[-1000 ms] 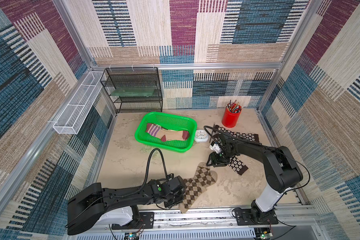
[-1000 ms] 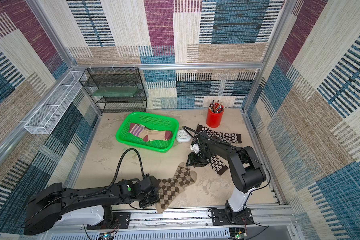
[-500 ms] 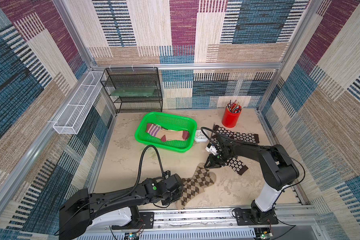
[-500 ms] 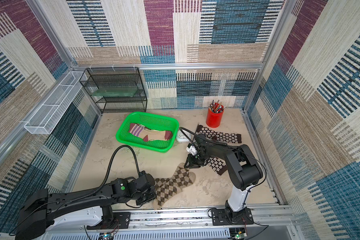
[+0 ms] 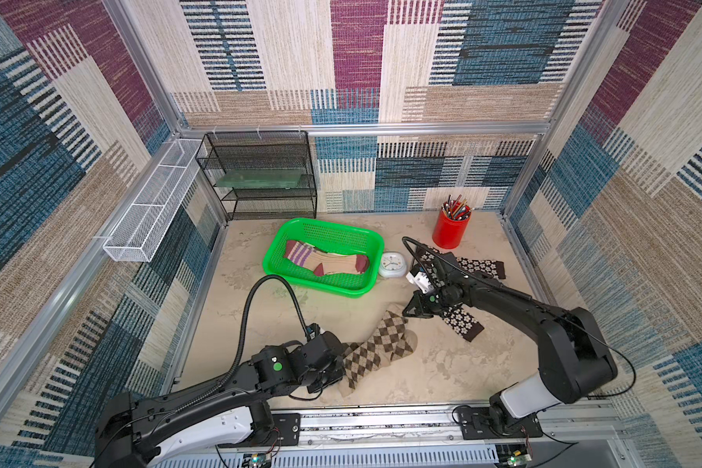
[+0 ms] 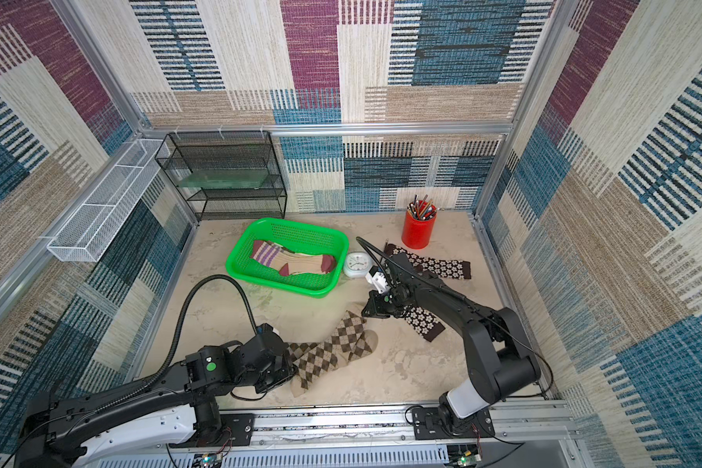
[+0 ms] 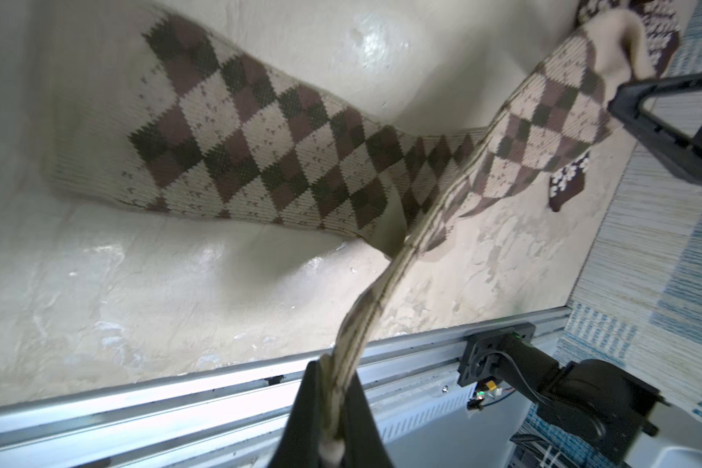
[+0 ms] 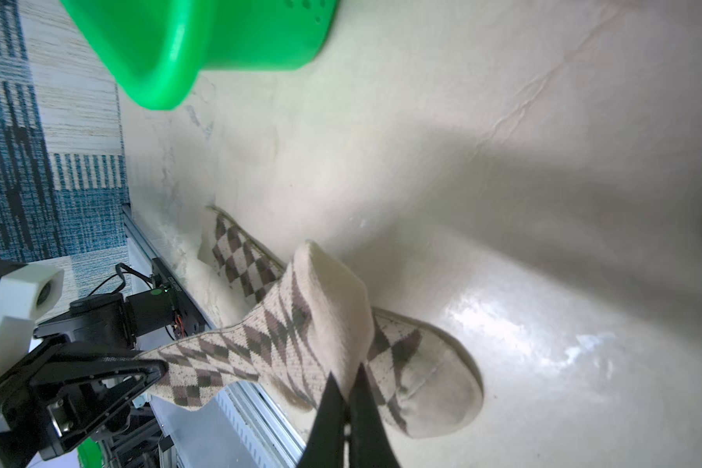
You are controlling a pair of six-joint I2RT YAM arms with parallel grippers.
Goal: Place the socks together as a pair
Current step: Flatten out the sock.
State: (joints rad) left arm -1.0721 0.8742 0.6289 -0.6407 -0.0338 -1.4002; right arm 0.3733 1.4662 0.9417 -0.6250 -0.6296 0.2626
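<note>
You hold 1 argyle sock (image 7: 544, 113) stretched between both arms: your left gripper (image 7: 335, 370) pinches its ribbed end, your right gripper (image 8: 346, 375) is clamped on its plain beige end. Its long axis runs gripper to gripper, crossing at an angle over its mate (image 7: 240, 150), flat on the table (image 7: 138, 283) just beneath.

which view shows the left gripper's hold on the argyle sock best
The left wrist view: the left gripper is shut on the cuff of the argyle sock, fabric pinched between its jaws. In both top views the gripper's body hides the pinch. The right wrist view shows one finger from the side, with the sock running behind it.
</note>
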